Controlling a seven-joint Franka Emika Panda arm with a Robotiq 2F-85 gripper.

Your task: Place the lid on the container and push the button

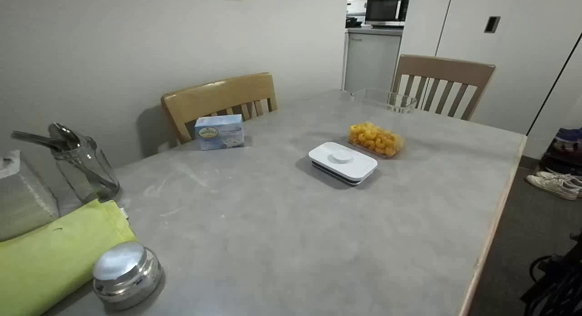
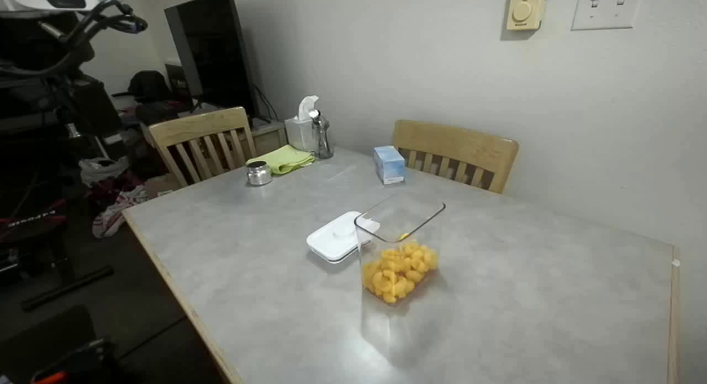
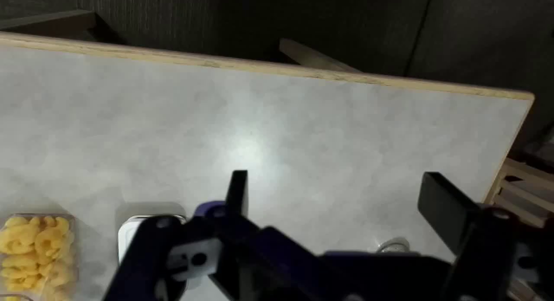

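Two steps are asked, and I judge that neither is done. The lid (image 1: 332, 163) lies flat on the table (image 1: 273, 234), just beside the container (image 2: 399, 273) but not touching it, near the middle of the frame in both exterior views. The container stands upright with its top open and orange-yellow pieces (image 1: 375, 140) inside. What remains is everything: to lift the lid, to set it on the rim, and then to push the round button (image 1: 342, 156) on its top.

In the wrist view the fingers (image 3: 443, 210) of the gripper (image 3: 337, 201) are spread wide, and I see nothing held between them. The lid shows at the lower left, partly hidden by one finger; the container is in the lower left corner. I suppose the gripper must go leftward in that frame and then descend.
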